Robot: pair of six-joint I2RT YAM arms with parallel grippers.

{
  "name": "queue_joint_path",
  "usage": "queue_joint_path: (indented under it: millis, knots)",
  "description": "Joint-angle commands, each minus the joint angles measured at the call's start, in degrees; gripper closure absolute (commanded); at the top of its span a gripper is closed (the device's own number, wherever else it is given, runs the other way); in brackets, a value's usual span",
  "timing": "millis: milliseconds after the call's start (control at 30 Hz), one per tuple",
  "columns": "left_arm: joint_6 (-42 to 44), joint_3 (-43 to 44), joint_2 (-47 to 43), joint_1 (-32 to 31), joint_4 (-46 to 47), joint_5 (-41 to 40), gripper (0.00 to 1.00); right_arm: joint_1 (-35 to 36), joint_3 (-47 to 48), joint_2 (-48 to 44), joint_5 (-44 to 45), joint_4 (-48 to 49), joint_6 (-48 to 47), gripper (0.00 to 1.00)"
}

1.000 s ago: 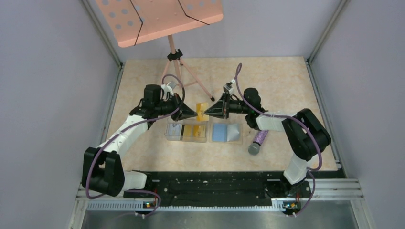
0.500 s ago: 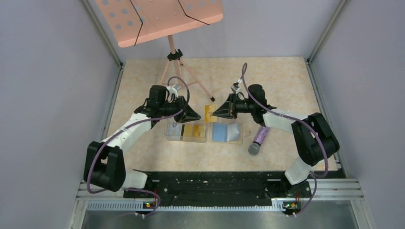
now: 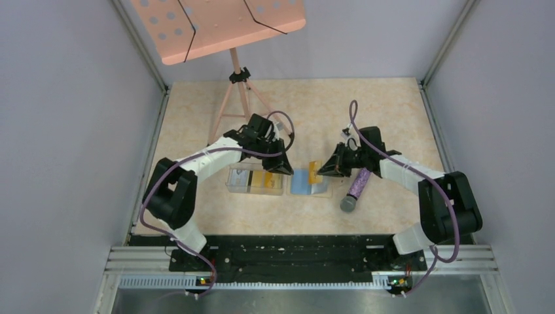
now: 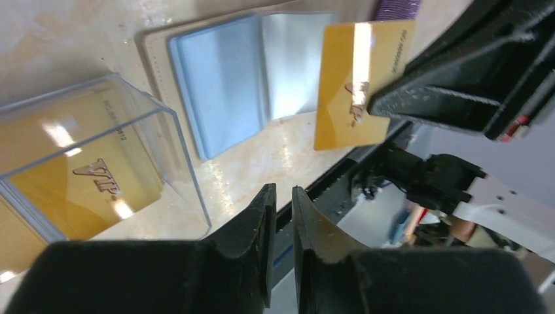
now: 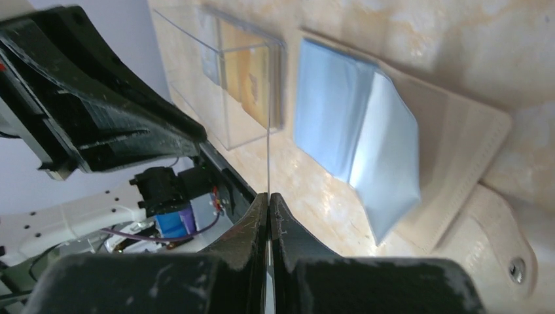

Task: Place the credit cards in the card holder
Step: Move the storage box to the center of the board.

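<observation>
The card holder (image 3: pixel 302 184) lay open on the table (image 3: pixel 393 111), its light blue inside facing up and its tan snap tab (image 5: pixel 507 261) flat on the tabletop. Over the card holder's far edge, the right gripper (image 5: pixel 269 219) was clenched on a gold credit card (image 4: pixel 357 85), held upright by the middle of one edge. Whether the card touched the holder could not be told.

Just left of the card holder hung the left gripper (image 4: pixel 279 248). Its fingers were parted by a narrow gap with nothing between them, and it pointed toward the held card.

A clear plastic box (image 4: pixel 186 163) stood just beside the card holder's left edge, with more credit cards (image 4: pixel 98 183) inside, the top one gold with "VIP" lettering. A purple microphone (image 3: pixel 357 186) lay near the card holder's right side. A pink music stand (image 3: pixel 219 26) stood well beyond the card holder, toward the far left.
</observation>
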Motion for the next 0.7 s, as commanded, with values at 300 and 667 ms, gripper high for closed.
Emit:
queue_joint_path:
  millis: [300,667]
  knots:
    - [11.34,12.25,11.84,-5.41,-17.21,-18.67,0.84,-0.32,-2.88,0.28,3.43,-3.20,-8.51,1.00]
    - [13.58,11.89,12.05,-4.81,-20.63,-24.72,0.85,-0.28,-1.61,3.93,2.65,0.02,-9.80,1.00]
